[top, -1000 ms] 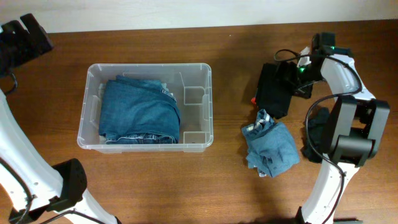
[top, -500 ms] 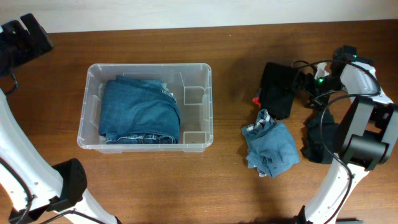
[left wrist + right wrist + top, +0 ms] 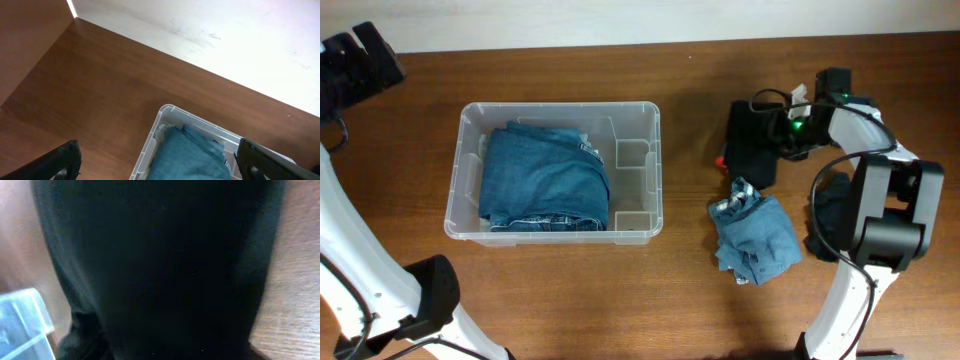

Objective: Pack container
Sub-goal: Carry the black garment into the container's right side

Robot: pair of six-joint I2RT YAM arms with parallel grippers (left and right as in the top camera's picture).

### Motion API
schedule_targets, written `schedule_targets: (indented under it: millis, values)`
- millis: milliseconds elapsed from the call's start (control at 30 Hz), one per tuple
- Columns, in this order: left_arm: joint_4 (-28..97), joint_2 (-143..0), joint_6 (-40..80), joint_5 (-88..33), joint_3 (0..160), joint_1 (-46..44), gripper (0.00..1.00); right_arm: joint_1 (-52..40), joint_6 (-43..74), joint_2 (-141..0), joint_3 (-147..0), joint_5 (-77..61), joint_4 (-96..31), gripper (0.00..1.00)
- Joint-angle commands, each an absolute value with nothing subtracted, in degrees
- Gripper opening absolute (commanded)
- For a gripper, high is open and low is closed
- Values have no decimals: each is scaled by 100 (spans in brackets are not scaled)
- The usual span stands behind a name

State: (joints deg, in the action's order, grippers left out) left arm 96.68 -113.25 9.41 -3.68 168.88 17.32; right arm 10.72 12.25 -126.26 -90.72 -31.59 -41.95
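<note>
Denim: 1 piece (image 3: 545,180) in 1 container (image 3: 560,105), 1 loose piece (image 3: 757,238) beside 2 black garments (image 3: 750,148) (image 3: 830,215); left gripper (image 3: 160,161) splayed, right gripper (image 3: 782,128) closing.

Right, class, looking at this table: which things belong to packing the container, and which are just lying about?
Belong to the job:
container
folded blue denim, already inside it
black garment, crumpled denim piece and dark cloth, all to its right and not yet packed

Just lying about:
nothing
</note>
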Motion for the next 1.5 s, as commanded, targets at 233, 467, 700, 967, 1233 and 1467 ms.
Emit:
schedule_targets:
  millis: [233,467,700,967,1233,1467]
  values:
    - [9668,-11340,913,-366,16916,1747,99,958,952,-12252,-9717,-3199,-5673,24]
    - [9668,-11340,913,-366,16916,1747,99,-377,1055,-10698,-10851,-3326,-6493,20]
    - [9668,-11340,913,-366,16916,1747,99,-2097,2418,-10492,-10899,-3841,-5339,20]
    - [9668,-11340,913,-368,16916,1747,99,-3044,2882,-11118,-10886,-3638,-4324,20]
    - [9668,-11340,913,-366,16916,1747,99,-2961,2893,-11872,-10868,-3212,-4407,16]
    - [9668,-11340,913,-366,16916,1747,99,-2961,2856,-12248,-10857,-2923,-4486,16]
